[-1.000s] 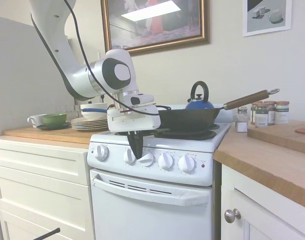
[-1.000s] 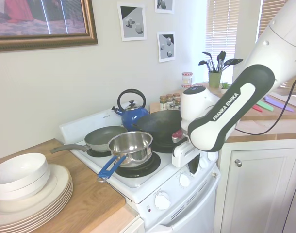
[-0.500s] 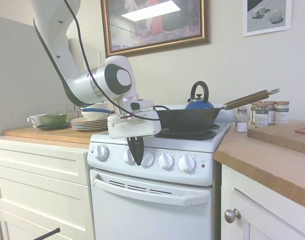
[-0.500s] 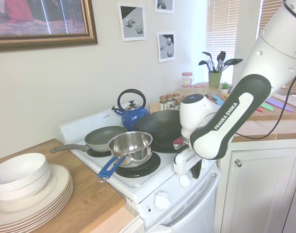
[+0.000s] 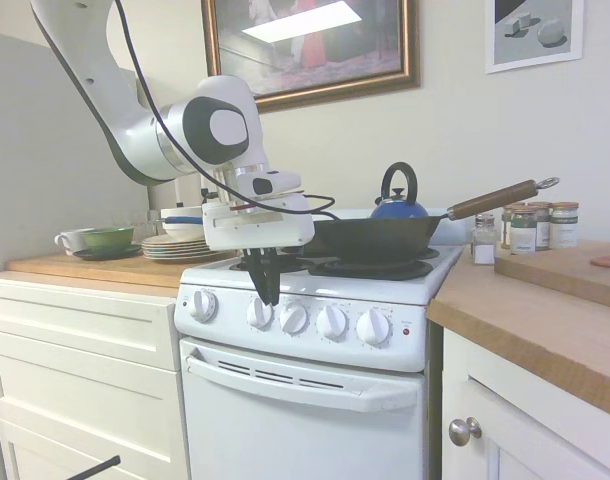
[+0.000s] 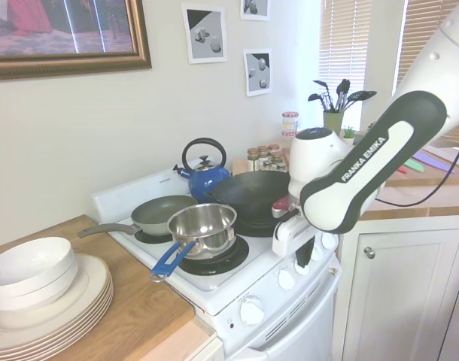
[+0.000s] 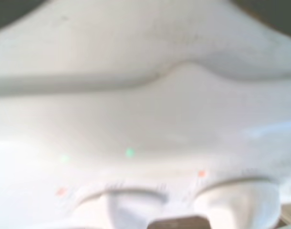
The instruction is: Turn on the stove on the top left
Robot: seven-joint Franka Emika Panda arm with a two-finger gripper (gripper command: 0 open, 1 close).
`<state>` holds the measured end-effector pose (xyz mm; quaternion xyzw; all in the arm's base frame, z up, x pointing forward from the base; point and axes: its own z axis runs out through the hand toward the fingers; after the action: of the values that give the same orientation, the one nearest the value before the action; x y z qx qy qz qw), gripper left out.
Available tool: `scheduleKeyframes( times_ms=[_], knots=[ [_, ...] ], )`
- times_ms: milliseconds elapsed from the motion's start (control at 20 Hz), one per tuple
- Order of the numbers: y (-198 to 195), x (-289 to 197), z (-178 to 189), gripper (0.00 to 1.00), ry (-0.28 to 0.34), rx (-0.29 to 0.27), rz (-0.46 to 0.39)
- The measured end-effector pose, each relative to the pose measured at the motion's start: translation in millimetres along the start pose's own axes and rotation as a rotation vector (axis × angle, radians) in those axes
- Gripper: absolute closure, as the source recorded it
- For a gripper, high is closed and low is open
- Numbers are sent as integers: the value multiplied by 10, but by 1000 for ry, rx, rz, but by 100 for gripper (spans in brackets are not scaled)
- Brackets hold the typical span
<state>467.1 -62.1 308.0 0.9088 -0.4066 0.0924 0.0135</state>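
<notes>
My claw (image 5: 266, 290) hangs point-down at the front edge of the stove (image 5: 315, 350), its dark fingers together as far as I can tell, tips just above the second knob (image 5: 258, 313) from the left and gripping nothing. The wrist view gives me only a blurred white panel with two rounded knob shapes and faint orange and green specks, no legible markings.

The stove stands between the cream drawer cabinet (image 5: 80, 370) and the wood-topped table (image 5: 545, 320). Its white front panel carries five smooth round knobs in a row and a small red light (image 5: 406, 331) at the right end.

On the black burners I see a dark wok (image 5: 380, 238) with a long wooden handle, a glossy blue kettle (image 6: 205, 174) with a black loop handle, a shiny steel saucepan (image 6: 202, 228) with a blue handle, and a grey frying pan (image 6: 158, 213).

The forearm reads "FRANKA EMIKA" (image 6: 363, 157) in white on black.

On the wood table beside the stove sit stacked white plates (image 6: 53, 304) with a bowl (image 6: 28, 269) on top; glass spice jars (image 5: 533, 226) line the wall on the other side.
</notes>
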Motion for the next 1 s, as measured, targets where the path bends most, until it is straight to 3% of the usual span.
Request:
scheduleKeyframes(
  times_ms=[150, 200, 1000],
  knots=[
    [94, -76, -111, 100, -5, 21, -6],
    [131, -99, -131, 0, -9, 22, -1],
    [339, -201, -203, 0, -27, 37, -2]
  ],
)
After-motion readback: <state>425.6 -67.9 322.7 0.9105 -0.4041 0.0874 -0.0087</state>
